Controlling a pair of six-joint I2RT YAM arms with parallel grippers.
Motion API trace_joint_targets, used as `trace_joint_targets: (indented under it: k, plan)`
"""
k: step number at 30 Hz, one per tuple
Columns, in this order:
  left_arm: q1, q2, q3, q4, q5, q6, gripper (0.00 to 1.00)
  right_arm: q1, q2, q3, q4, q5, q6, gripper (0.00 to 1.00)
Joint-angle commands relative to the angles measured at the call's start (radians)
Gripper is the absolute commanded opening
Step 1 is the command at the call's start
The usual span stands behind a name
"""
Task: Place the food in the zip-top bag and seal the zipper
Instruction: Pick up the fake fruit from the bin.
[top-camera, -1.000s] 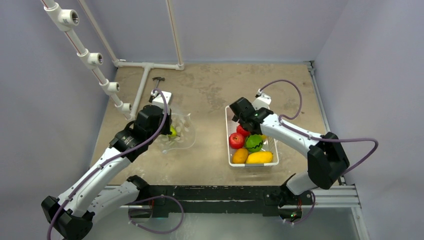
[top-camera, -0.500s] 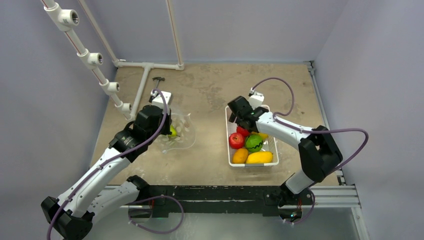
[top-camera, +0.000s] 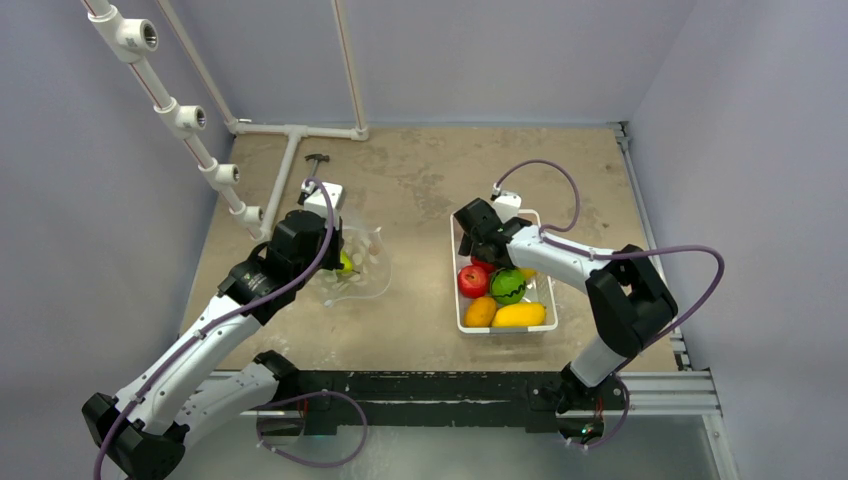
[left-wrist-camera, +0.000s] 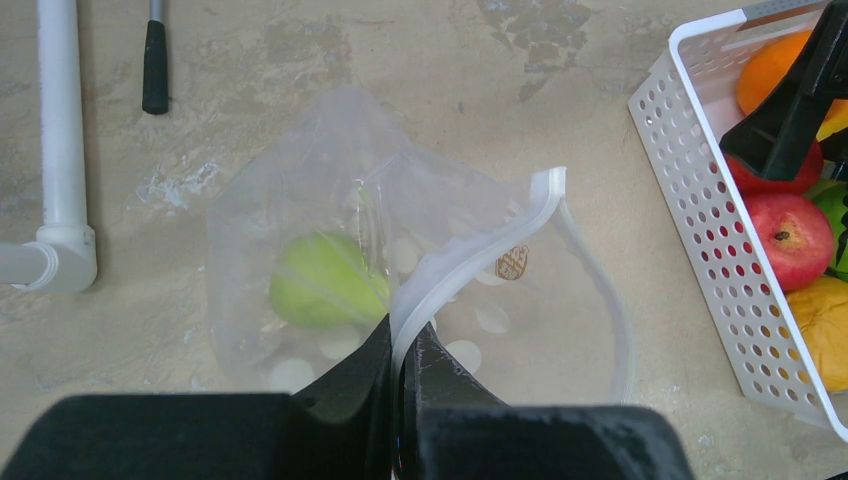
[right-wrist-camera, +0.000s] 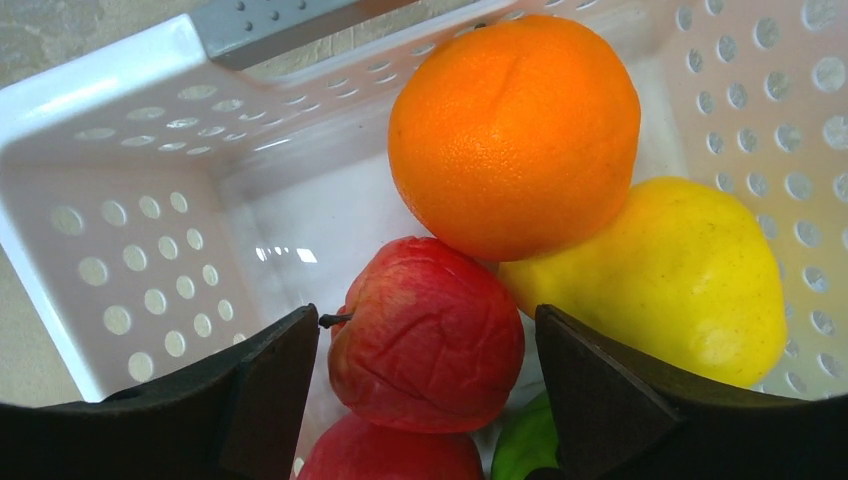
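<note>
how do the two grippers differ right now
The left gripper is shut, pinching the zipper of the zip-top bag; the right gripper is open, holding nothing. The left sits over the bag; the right reaches into the white basket, fingers either side of a red apple. Both are black with two fingers.

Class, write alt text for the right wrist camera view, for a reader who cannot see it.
The right gripper holds its open jaws either side of a wrinkled red apple, not touching it, inside a white perforated basket. An orange lies beyond the apple, with a yellow fruit to its right.
</note>
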Motion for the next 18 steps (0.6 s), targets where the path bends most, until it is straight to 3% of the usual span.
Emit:
trace_joint_targets:
  k: [1, 6, 18]
  plan:
    - [0.000, -0.006, -0.003, 0.043, 0.013, 0.002, 0.00, -0.003, -0.006, -0.015, 0.016, -0.019, -0.039, 0.81]
    - [0.000, -0.006, -0.003, 0.043, 0.011, 0.002, 0.00, -0.003, -0.005, -0.017, 0.034, -0.036, -0.054, 0.73]
    - [0.000, -0.003, -0.003, 0.041, 0.008, 0.003, 0.00, -0.003, -0.047, 0.006, 0.014, -0.035, -0.066, 0.30]
